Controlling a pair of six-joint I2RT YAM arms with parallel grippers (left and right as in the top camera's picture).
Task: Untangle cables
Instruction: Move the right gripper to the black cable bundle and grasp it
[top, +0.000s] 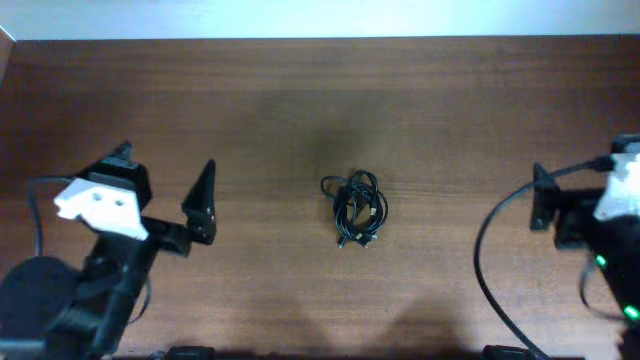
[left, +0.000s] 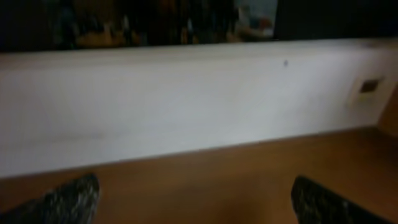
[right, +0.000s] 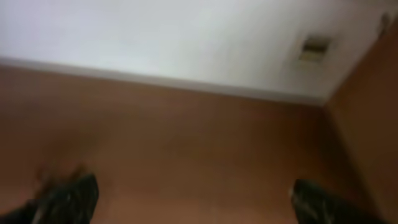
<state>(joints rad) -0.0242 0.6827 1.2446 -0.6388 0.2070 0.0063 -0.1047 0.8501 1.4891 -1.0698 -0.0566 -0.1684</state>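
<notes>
Now, the cables (top: 358, 208): a small black bunch, all knotted up. It lies on the bare brown table (top: 300, 100), about in the middle.
Knot: the loops are wound over each other in one tight clump. Small plug ends seem to poke out at the near side. I cannot tell how many cords there are.
Left gripper (top: 203, 200): off to the left of the bunch, well apart from it and not touching it.
Left fingers: spread wide. The left wrist view shows one fingertip (left: 68, 199) in each bottom corner, with nothing between them.
Right gripper (top: 543, 200): off to the right of the bunch, well apart from it too.
Right fingers: spread wide as well. The right wrist view shows one fingertip (right: 68, 199) in each bottom corner, with only table between them.
Wrist views: both look across the table to a white wall (left: 186, 106). The bunch shows only in the right one, at the lower left, and both are blurry.
Done: nothing, as far as I can tell. The bunch is one knot and no cord lies by itself.
Left to do: all of it. A gripper must reach the bunch, pinch a loop and pull it free while the other holds the rest. Then each cord has to lie alone.
</notes>
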